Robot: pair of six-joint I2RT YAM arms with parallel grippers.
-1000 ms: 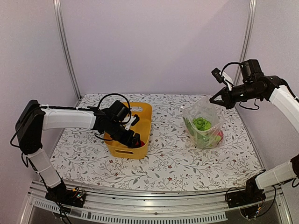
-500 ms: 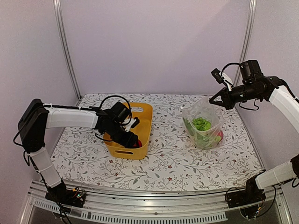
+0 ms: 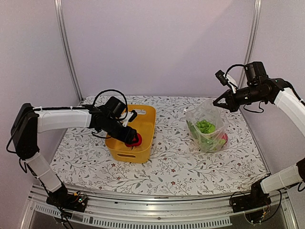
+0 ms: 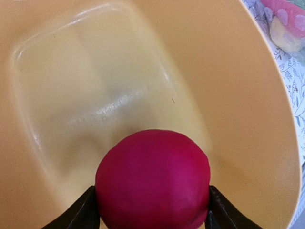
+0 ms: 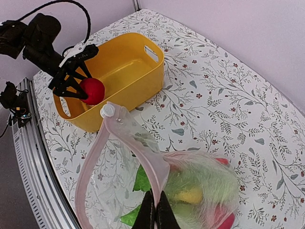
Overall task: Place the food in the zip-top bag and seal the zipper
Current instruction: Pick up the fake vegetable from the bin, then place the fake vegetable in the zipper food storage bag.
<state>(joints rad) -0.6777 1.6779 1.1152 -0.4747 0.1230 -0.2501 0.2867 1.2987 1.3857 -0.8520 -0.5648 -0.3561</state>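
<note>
My left gripper [image 3: 132, 140] is shut on a round red toy fruit [image 4: 152, 179] and holds it inside the yellow tub [image 3: 143, 121]; the fruit also shows in the top view [image 3: 134, 140] and the right wrist view [image 5: 92, 90]. My right gripper [image 3: 222, 101] is shut on the pale pink zipper strip [image 5: 138, 143] of the clear zip-top bag [image 3: 208, 125] and holds its mouth up and open. Green, yellow and red food pieces [image 5: 200, 191] lie inside the bag.
The tub's inside [image 4: 95, 95] shows no other pieces in the left wrist view. The flowered table cloth [image 3: 176, 162] spreads between tub and bag. A metal rail [image 3: 157, 217] runs along the near edge; purple walls stand behind and at both sides.
My left gripper has closed on the red fruit in the tub and moved a little left and up. The right arm and the bag have not moved.
</note>
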